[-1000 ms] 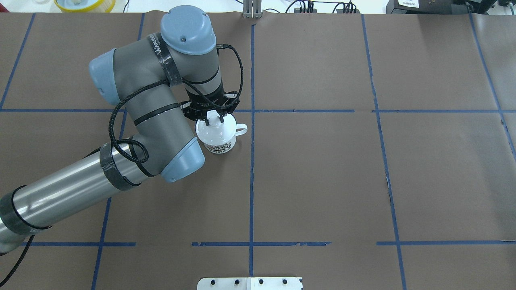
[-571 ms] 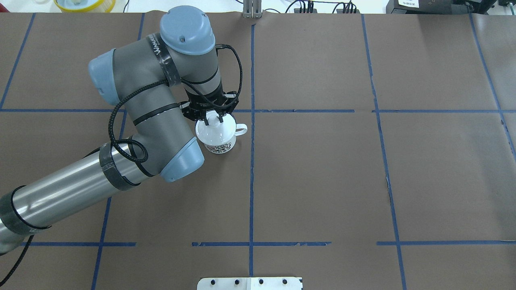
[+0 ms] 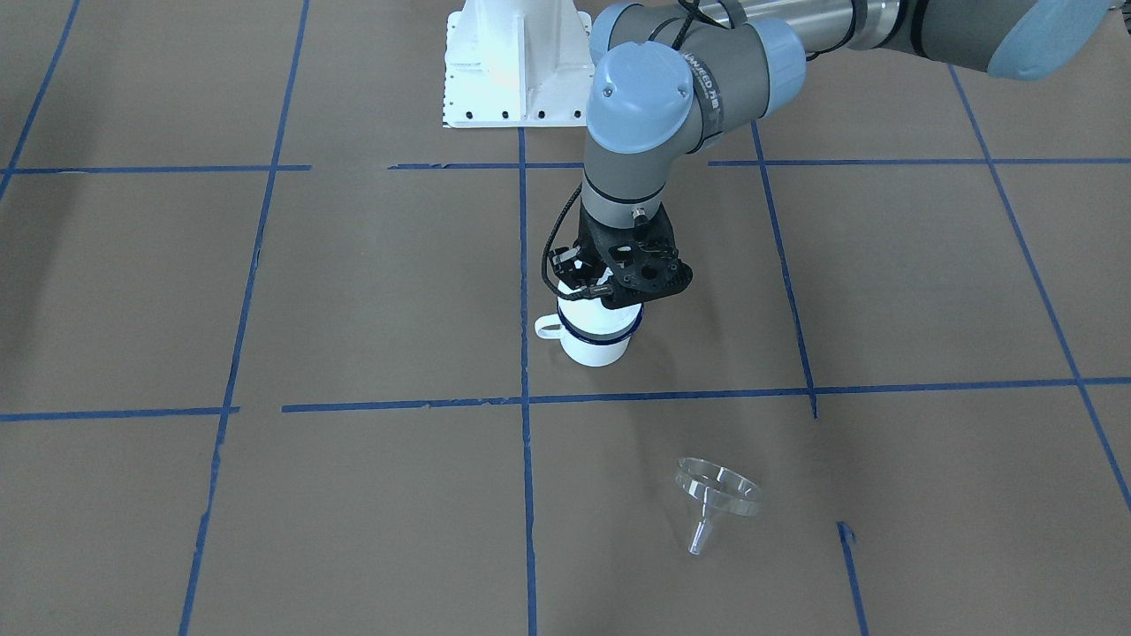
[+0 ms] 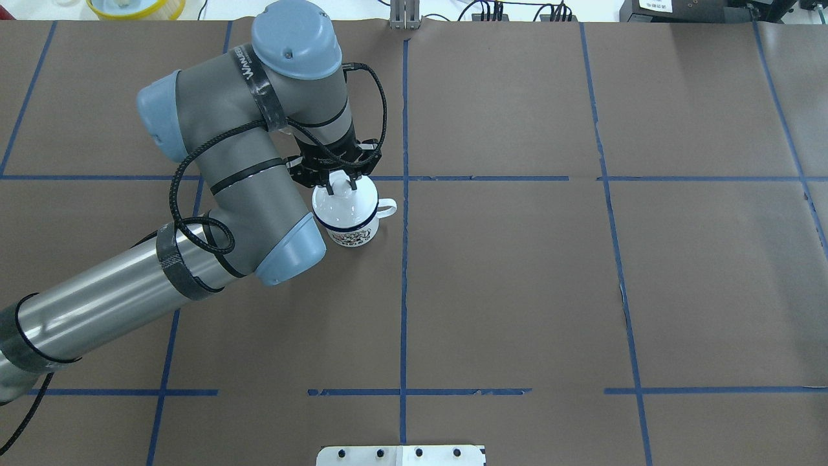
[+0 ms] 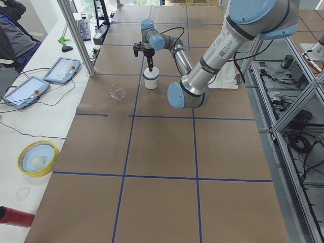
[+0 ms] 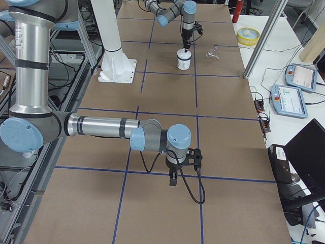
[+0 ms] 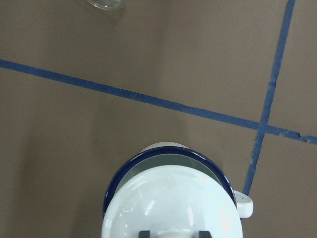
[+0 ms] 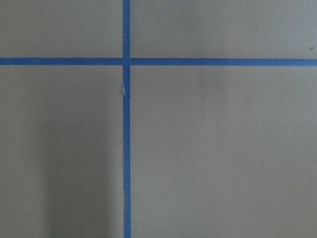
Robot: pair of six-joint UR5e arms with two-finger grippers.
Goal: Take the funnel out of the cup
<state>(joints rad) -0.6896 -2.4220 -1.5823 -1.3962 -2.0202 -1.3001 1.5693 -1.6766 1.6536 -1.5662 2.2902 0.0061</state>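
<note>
The white cup (image 4: 350, 234) with a dark blue rim (image 7: 148, 159) stands on the brown paper, handle to the right in the overhead view. My left gripper (image 4: 341, 187) is shut on the knob of a round white lid (image 4: 337, 206) and holds it just above the cup's mouth. The clear funnel (image 3: 717, 497) lies on its side on the paper, apart from the cup; it also shows in the exterior left view (image 5: 117, 92). In the overhead view my left arm hides it. My right gripper (image 6: 172, 178) hangs over bare paper far from the cup; I cannot tell if it is open.
The white robot base (image 3: 515, 62) stands behind the cup. A yellow-rimmed bowl (image 5: 35, 158) and a red can (image 5: 12, 216) sit on the side bench beyond the paper. Blue tape lines (image 8: 126, 124) cross the paper.
My left arm has shifted slightly. The lid in its gripper has shifted with it. The cup has stayed in place.
</note>
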